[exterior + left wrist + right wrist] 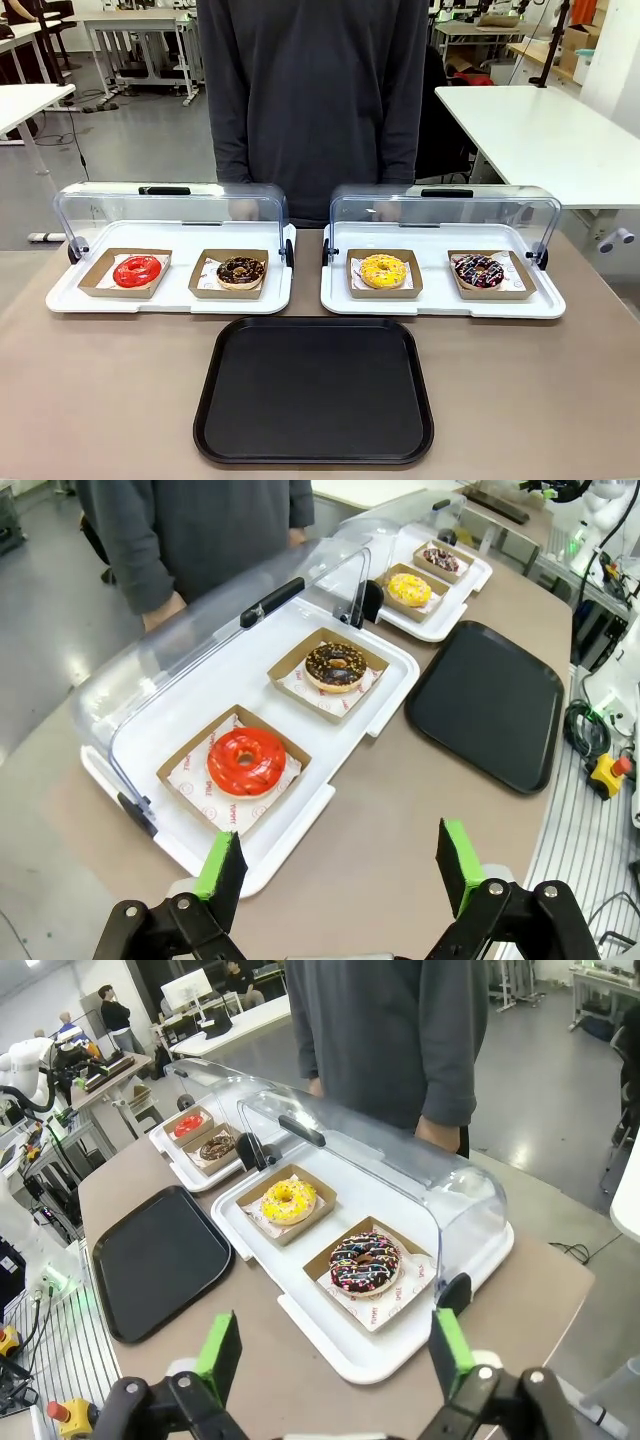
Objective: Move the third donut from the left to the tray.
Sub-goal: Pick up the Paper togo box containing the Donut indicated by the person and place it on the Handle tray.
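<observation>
left gripper [340, 865] and right gripper [335, 1350] gape empty; red print on liner [357, 279] under yellow donut [383, 270] unreadable.

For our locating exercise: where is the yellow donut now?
In the front view, the yellow donut sits in the right display tray, left of a chocolate donut.

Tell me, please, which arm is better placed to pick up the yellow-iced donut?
Right, most likely. The yellow donut lies just ahead of the open right tool. From the open left tool it sits far off, past the red donut and a chocolate donut.
</observation>
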`<state>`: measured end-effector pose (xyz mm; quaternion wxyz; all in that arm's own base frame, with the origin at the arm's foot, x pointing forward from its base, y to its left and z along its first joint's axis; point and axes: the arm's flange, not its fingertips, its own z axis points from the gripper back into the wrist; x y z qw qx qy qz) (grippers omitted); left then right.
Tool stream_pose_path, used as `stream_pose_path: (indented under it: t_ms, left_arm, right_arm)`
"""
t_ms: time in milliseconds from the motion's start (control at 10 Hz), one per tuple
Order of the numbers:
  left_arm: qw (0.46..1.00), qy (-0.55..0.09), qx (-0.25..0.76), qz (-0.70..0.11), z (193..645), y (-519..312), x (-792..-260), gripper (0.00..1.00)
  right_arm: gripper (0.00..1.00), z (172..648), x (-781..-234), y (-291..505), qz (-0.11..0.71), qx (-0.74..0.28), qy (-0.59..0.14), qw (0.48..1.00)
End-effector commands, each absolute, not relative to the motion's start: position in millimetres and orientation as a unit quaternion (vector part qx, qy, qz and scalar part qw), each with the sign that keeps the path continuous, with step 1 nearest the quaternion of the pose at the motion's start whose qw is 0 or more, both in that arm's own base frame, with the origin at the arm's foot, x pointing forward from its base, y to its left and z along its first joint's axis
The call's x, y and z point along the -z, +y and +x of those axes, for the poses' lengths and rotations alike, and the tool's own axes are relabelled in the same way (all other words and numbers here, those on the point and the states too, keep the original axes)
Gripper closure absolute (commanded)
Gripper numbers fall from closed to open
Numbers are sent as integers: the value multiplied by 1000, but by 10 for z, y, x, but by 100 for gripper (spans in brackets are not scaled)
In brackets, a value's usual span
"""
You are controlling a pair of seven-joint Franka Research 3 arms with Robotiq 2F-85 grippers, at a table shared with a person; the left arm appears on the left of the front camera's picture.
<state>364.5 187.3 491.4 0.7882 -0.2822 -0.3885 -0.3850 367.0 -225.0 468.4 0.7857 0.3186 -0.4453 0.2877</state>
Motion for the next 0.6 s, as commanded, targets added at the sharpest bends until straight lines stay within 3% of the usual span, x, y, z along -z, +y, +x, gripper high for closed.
stream_pose_path:
  t_ms: [0,500]
  left_arm:
    - [788,-387,384,-287,3634,1869,-4934,0]
    - [788,-387,384,-287,3634,1869,-4934,0]
  right_arm:
    - [0,3693,-4695,-2258,322,-289,-457,777]
    - [0,3693,-4695,-2258,322,-289,-457,777]
